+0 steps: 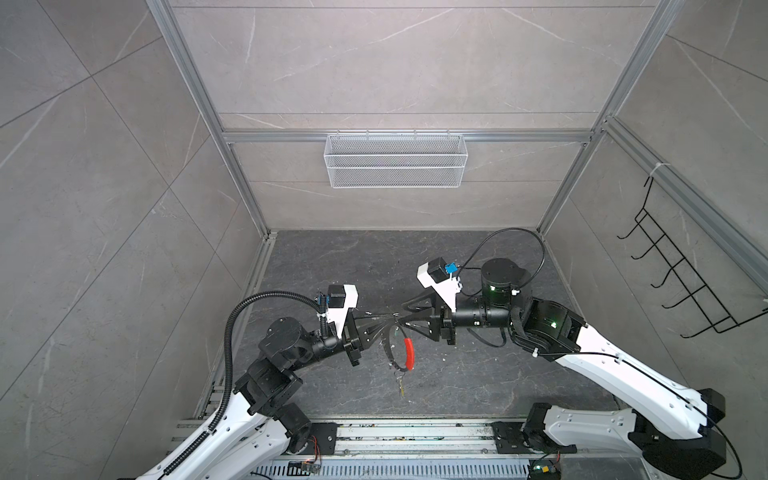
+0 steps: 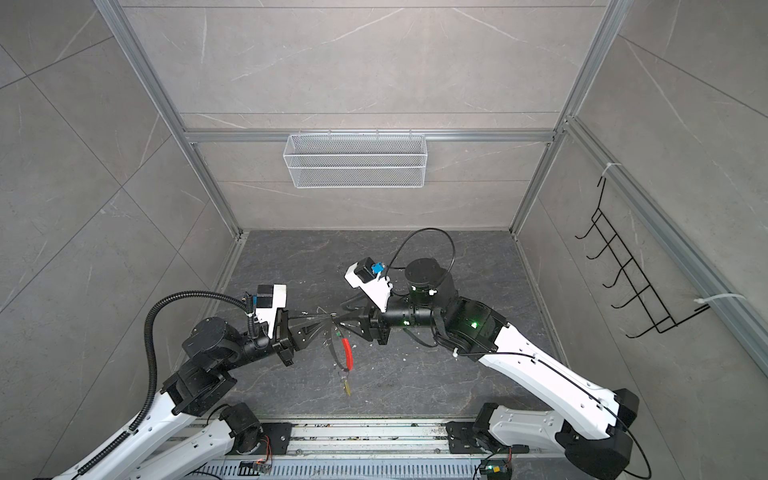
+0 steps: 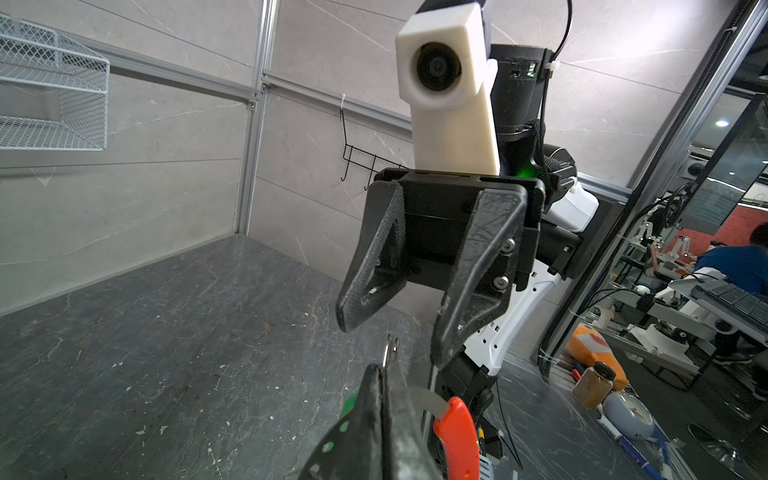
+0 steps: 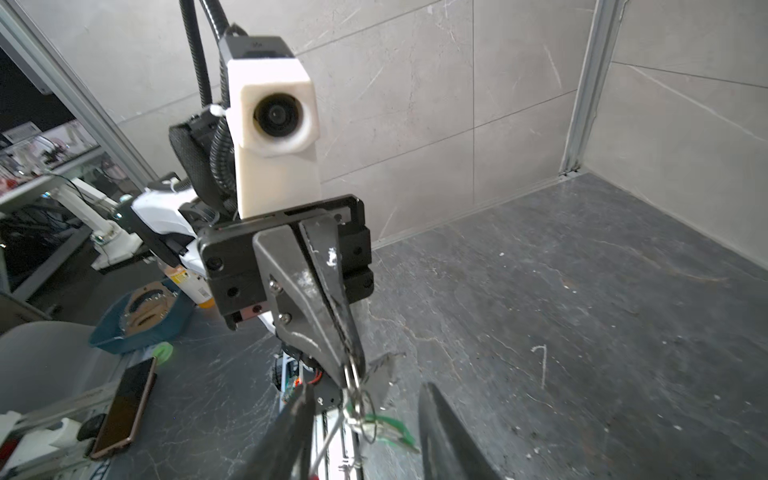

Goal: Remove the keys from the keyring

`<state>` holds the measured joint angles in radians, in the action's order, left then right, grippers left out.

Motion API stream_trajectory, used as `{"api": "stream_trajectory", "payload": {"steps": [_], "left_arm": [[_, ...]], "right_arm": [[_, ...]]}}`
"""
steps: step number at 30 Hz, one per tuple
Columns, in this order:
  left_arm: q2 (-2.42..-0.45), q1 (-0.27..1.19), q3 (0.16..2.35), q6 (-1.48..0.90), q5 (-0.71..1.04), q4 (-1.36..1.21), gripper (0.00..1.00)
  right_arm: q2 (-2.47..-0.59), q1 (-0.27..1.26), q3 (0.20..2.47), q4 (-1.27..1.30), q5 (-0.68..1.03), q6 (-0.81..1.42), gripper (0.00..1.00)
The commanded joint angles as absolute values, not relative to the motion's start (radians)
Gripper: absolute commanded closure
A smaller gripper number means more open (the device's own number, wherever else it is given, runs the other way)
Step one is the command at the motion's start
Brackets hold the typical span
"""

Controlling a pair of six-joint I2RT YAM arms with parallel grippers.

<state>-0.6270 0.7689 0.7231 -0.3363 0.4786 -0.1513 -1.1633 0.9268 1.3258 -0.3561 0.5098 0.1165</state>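
The keyring (image 1: 392, 353) is a thin dark wire loop with a red sleeve (image 1: 410, 353), hanging above the dark floor mid-scene in both top views. My left gripper (image 1: 395, 319) is shut on the keyring's metal wire, which pokes out past its tips (image 3: 390, 353). The red sleeve (image 3: 457, 436) hangs beside its fingers. The green key (image 4: 390, 430) dangles from small rings between the spread fingers of my right gripper (image 4: 365, 415), which is open and faces the left one (image 2: 341, 320). The yellow key (image 1: 401, 388) hangs at the loop's lowest end.
A white mesh basket (image 1: 395, 160) hangs on the back wall. A black wire hook rack (image 1: 681, 266) is on the right wall. Aluminium frame posts (image 1: 249, 187) stand at the corners. A phone (image 4: 124, 407) and a blue tray (image 4: 141, 316) lie outside the cell.
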Motion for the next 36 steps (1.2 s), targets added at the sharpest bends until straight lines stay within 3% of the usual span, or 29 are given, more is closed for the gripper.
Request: {"api": "stream_trajectory", "payload": {"steps": [1, 4, 11, 17, 20, 22, 24, 36], "left_arm": [[-0.61, 0.769, 0.749, -0.319, 0.461, -0.22, 1.0], [-0.607, 0.768, 0.744, -0.319, 0.452, -0.225, 1.0], [-0.606, 0.768, 0.733, -0.327, 0.443, -0.247, 1.0], [-0.615, 0.767, 0.748, -0.342, 0.457, -0.221, 1.0], [-0.611, 0.768, 0.78, -0.342, 0.45, -0.13, 0.96], [-0.602, 0.767, 0.796, -0.338, 0.449, -0.066, 0.79], [-0.605, 0.767, 0.822, -0.331, 0.474, 0.019, 0.69], [-0.769, 0.768, 0.999, -0.295, 0.64, 0.348, 0.65]], "right_arm": [[-1.165, 0.922, 1.312, -0.306, 0.561, 0.145, 0.66], [-1.172, 0.923, 1.3, -0.295, 0.573, 0.155, 0.74], [-1.193, 0.923, 1.293, -0.279, 0.596, 0.167, 0.77], [-1.193, 0.918, 1.293, -0.296, 0.592, 0.17, 1.0], [-1.187, 0.899, 1.307, -0.37, 0.592, 0.157, 1.0], [-1.186, 0.881, 1.317, -0.438, 0.592, 0.135, 1.0], [-1.193, 0.867, 1.341, -0.527, 0.607, 0.103, 1.0], [-1.263, 0.863, 1.47, -0.808, 0.659, -0.048, 1.0]]}}
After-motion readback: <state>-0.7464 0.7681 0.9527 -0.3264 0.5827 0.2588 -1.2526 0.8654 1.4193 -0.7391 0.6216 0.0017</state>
